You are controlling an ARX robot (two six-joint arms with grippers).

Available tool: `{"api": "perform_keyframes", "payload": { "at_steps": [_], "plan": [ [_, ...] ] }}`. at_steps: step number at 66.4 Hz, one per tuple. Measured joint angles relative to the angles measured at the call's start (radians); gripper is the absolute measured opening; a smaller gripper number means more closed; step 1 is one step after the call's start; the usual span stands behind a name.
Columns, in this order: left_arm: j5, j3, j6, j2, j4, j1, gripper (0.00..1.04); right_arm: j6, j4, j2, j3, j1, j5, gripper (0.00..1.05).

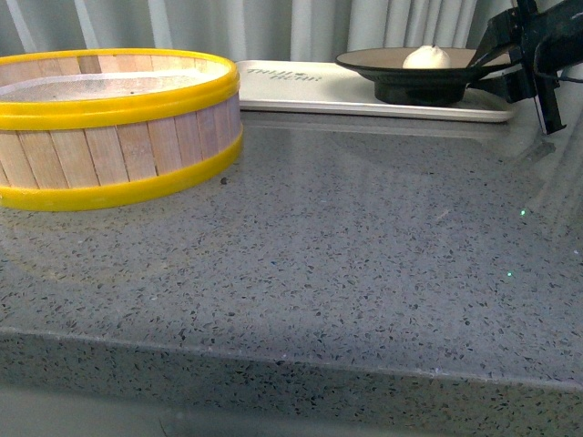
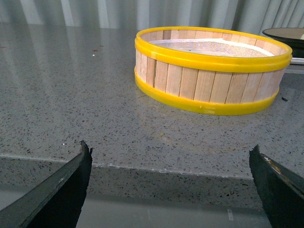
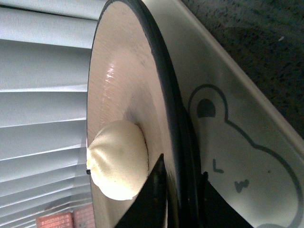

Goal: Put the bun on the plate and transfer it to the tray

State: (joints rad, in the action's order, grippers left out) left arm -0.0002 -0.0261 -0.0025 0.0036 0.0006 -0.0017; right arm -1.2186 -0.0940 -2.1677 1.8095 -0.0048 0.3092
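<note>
The bun (image 1: 426,57) is seated on the plate (image 1: 383,62), which is set on the tray (image 1: 310,91) beyond the steamer basket (image 1: 109,127). The plate rim is clamped by the right gripper (image 1: 496,64); release remains. The left gripper (image 2: 171,190) is spread wide.

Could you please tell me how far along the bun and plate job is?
Done: the bun lies on the plate, and the plate sits on the tray. In hand: the right gripper grips the plate's rim. Left: letting go and pulling back. The left gripper is open and idle.
</note>
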Motion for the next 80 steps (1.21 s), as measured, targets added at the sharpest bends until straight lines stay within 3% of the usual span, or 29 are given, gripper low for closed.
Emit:
{"api": "perform_keyframes", "payload": {
  "at_steps": [12,30,52,62,71,80],
  "plan": [
    [0.000,0.000,0.000,0.000,0.000,0.000,0.98,0.000,0.001,0.000,0.008,-0.003,0.001,0.56],
    [0.000,0.000,0.000,0.000,0.000,0.000,0.98,-0.002,0.017,0.034,-0.014,-0.023,0.004,0.98],
    [0.000,0.000,0.000,0.000,0.000,0.000,0.98,0.011,0.122,0.238,-0.216,-0.074,-0.003,0.96],
    [0.000,0.000,0.000,0.000,0.000,0.000,0.98,0.211,0.156,0.556,-0.540,-0.140,-0.176,0.96],
    [0.000,0.000,0.000,0.000,0.000,0.000,0.98,0.504,0.143,0.924,-0.900,-0.208,-0.401,0.96],
    [0.000,0.000,0.000,0.000,0.000,0.000,0.98,0.756,0.125,1.218,-1.133,-0.269,-0.546,0.96]
  ]
}}
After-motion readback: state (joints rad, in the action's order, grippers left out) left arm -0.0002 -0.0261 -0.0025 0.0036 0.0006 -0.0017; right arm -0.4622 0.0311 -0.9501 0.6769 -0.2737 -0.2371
